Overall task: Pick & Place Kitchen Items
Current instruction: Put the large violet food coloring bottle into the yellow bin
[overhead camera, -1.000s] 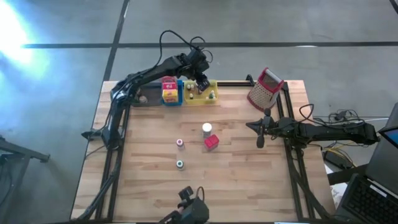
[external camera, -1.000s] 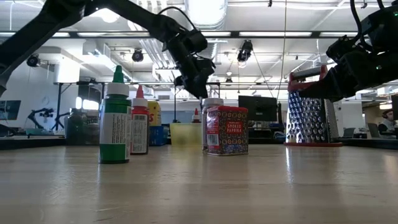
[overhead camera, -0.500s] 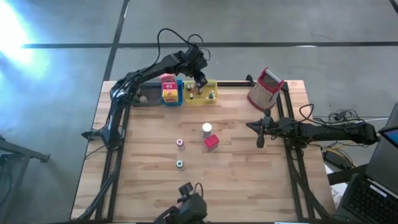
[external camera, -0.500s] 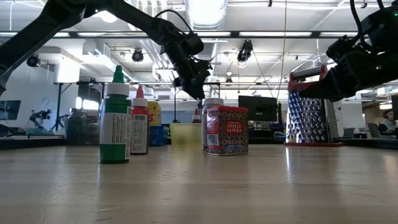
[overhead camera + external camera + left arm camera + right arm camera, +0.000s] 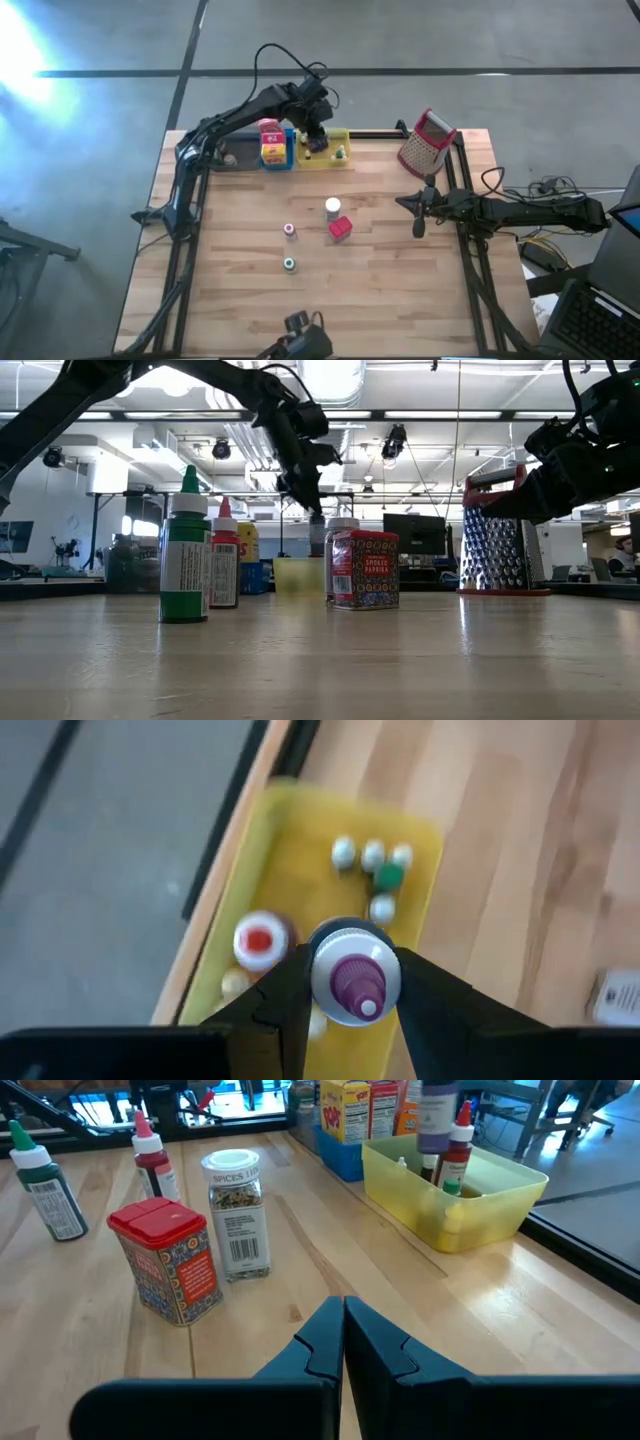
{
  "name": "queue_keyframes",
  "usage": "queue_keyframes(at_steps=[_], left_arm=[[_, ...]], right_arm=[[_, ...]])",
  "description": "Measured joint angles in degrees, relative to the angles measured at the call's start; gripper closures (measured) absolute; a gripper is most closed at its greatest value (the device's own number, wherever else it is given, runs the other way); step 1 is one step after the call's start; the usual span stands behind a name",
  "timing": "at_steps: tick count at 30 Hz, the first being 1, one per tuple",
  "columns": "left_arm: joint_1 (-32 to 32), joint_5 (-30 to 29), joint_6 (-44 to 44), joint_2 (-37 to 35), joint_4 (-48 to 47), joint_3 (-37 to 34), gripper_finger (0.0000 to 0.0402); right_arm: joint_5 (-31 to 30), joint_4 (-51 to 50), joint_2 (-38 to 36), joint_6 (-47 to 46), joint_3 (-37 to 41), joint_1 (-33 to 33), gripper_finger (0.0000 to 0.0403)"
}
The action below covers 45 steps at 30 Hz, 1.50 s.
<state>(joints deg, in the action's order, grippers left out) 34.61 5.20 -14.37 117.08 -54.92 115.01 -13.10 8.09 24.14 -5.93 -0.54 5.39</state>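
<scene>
You see the left gripper (image 5: 352, 982) above the yellow tray (image 5: 329, 160) at the far edge of the table (image 5: 380, 290). Its fingers (image 5: 275, 1005) are clamped on a purple-capped bottle (image 5: 355, 972), which stands upright, long axis vertical, cap toward the wrist camera. Inside the tray stand several small bottles, 1 with a green cap (image 5: 389, 876) and 1 with a red cap (image 5: 258, 939). The blue tray (image 5: 281, 152) beside it holds a red and yellow box (image 5: 271, 144). The right gripper (image 5: 419, 212) waits near the table's right edge, fingers together, holding nothing. On the open table stand a red tin (image 5: 165, 1274) and a spice jar (image 5: 237, 1228), close together.
</scene>
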Motion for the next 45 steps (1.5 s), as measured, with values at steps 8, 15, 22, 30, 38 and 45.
queue_keyframes(at_steps=[8,15,22,30,38,45], left_arm=[[0.0,-4.5,-1.0,0.0,-1.9,-3.6,0.0273],[1.0,-5.2,-1.2,0.2,3.4,-7.7,0.0273],[2.7,-5.3,-1.2,0.2,7.8,-11.3,0.0273],[3.9,-5.3,-0.9,0.3,9.9,-13.7,0.0273],[4.2,-5.3,-0.7,0.3,10.4,-14.0,0.0273],[4.2,-5.3,-0.8,0.3,10.4,-13.9,0.0273]], right_arm=[[0.0,-0.2,0.0,0.0,0.0,0.0,0.0394],[0.0,-0.2,0.0,0.0,0.0,0.0,0.0394],[0.0,-0.2,0.0,0.0,0.0,0.0,0.0394],[0.0,-0.2,0.0,0.0,0.0,0.0,0.0394],[0.0,-0.2,0.0,0.0,0.0,0.0,0.0394],[0.0,-0.2,0.0,0.0,0.0,0.0,0.0394]])
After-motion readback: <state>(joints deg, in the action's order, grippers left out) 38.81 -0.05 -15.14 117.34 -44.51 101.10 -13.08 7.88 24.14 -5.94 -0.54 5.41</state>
